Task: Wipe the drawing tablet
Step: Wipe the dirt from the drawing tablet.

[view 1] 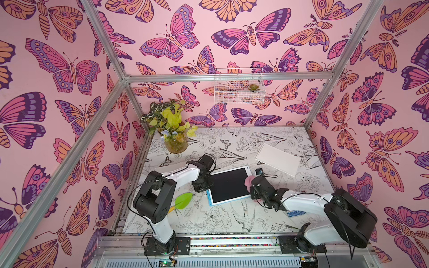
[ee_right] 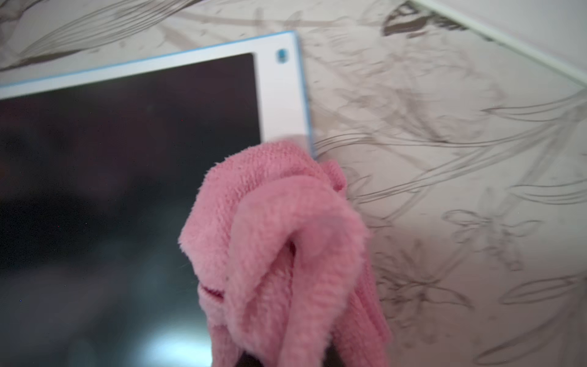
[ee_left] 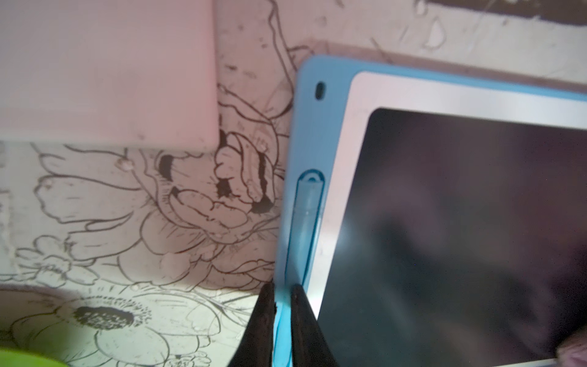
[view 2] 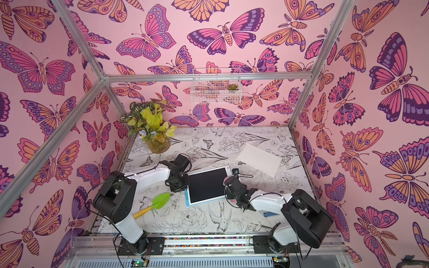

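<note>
One tablet [view 1: 228, 185], dark screen framed white and blue, lay flat at the table's [view 1: 267, 215] middle. The left gripper [ee_left: 282, 287] pinched its blue edge; the right gripper [view 1: 254, 189] clutched one pink cloth [ee_right: 279, 238].

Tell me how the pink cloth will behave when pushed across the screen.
Likely floppy: the pink cloth hangs in loose folds, so it may bunch. Its fuzzy pile probably drags rather than slips on the glossy drawing tablet.

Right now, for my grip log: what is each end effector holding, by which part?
Left end effector pinches the drawing tablet by its blue edge, at the stylus slot. Right end effector grips the pink cloth; which part is hidden.
</note>
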Controlling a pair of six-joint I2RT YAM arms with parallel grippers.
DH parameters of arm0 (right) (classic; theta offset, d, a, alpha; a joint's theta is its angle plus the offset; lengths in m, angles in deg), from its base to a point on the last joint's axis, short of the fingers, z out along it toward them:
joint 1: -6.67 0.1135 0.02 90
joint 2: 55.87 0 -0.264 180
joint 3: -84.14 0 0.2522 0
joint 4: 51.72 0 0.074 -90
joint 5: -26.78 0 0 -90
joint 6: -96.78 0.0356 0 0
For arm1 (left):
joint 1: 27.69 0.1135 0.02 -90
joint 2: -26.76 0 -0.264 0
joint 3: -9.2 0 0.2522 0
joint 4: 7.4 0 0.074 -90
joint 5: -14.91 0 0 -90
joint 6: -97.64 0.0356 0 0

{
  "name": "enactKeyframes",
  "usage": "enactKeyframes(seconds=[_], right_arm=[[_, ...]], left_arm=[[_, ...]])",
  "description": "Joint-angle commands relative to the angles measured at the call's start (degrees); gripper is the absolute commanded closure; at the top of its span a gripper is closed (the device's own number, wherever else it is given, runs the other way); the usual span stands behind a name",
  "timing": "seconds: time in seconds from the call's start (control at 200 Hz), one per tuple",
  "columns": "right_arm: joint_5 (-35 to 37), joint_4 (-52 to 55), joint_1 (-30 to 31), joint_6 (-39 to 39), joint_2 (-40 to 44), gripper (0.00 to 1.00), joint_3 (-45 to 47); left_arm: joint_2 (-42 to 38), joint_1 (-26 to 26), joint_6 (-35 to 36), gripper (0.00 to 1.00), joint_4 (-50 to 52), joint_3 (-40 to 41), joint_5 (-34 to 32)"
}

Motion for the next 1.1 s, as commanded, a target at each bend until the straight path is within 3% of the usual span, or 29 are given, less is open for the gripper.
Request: enactKeyframes(seconds=[0.0, 0.165, 0.235, 0.3, 0.471, 0.571, 0.746, 0.841, 0.986, 1.092], right_arm=[[-2.74, 4.12, -1.39, -3.0, 1.1, 1.0, 1.35], [-2.28, 1.86, 10.48, -3.05, -0.74, 1.0, -2.52], [-1.41, 1.68, 12.05, -1.52, -1.96, 1.0, -3.32], [1.11, 1.6, 10.49, 0.12, -1.36, 1.0, -1.67], [-1.32, 1.82, -1.73, -0.08, 4.45, 1.0, 4.77], [-4.8, 1.75, -1.4, -1.86, 6.6, 1.0, 5.29], [-4.38, -0.16, 8.26, -1.84, 3.34, 1.0, 1.66], [-0.67, 1.12, 6.92, -0.85, 3.57, 1.0, 1.61], [-2.56, 2.15, -1.75, -2.12, 6.22, 1.0, 4.36], [-6.26, 0.65, -1.07, -5.25, 6.72, 1.0, 4.42]], left_arm=[[5.62, -0.41, -0.44, 0.87, 3.56, 3.9, -0.97], [5.83, -0.4, -0.53, 0.87, 3.57, 3.72, -0.86], [5.76, -0.37, -0.53, 0.87, 3.57, 3.73, -0.78], [5.7, -0.33, -0.53, 0.87, 3.62, 3.92, -0.78], [5.7, -0.4, -0.18, 0.87, 3.51, 4.25, -1.03], [5.62, -0.35, -0.09, 0.87, 3.48, 4.19, -1.22], [5.7, -0.39, -0.01, 0.87, 3.52, 4.02, -1.13], [5.7, -0.38, -0.09, 0.87, 3.46, 4.16, -1.04], [5.81, -0.41, 0.13, 0.87, 3.16, 4.46, -0.86], [6.05, -0.41, 0.61, 0.88, 3.03, 4.43, -0.86]])
